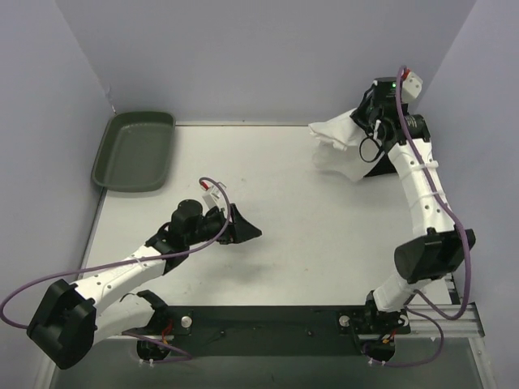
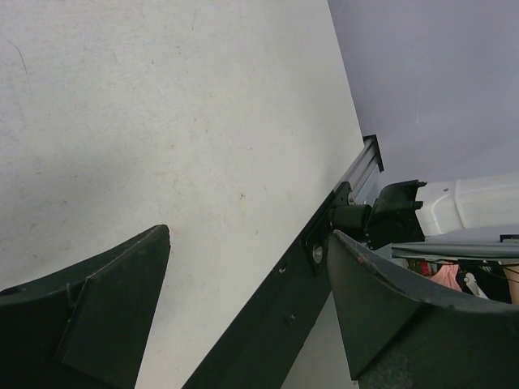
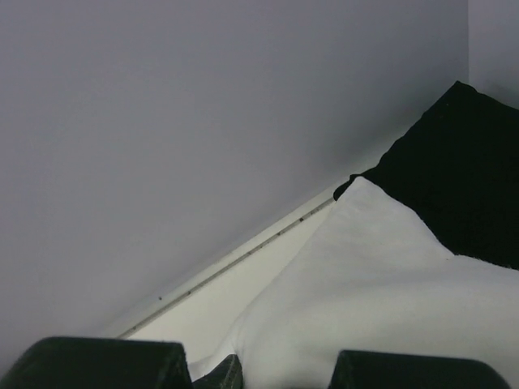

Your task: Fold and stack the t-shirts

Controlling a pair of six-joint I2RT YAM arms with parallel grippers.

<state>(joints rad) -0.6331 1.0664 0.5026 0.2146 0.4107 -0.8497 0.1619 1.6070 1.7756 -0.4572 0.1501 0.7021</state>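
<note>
The white t-shirt (image 1: 335,142) hangs from my right gripper over the back right of the table. My right gripper (image 1: 362,121) is over it, shut on the white cloth. In the right wrist view the white t-shirt (image 3: 381,300) runs down between the fingers of my right gripper (image 3: 259,377). The black t-shirt (image 1: 376,169) lies partly under the white one and the arm, and it shows in the right wrist view (image 3: 466,178) beyond the white cloth. My left gripper (image 1: 241,228) is open and empty over the bare middle of the table, as the left wrist view (image 2: 249,235) confirms.
A dark green tray (image 1: 134,150) sits at the back left corner. Grey walls close the table at the back and both sides. The black base rail (image 2: 268,324) with both arm mounts runs along the near edge.
</note>
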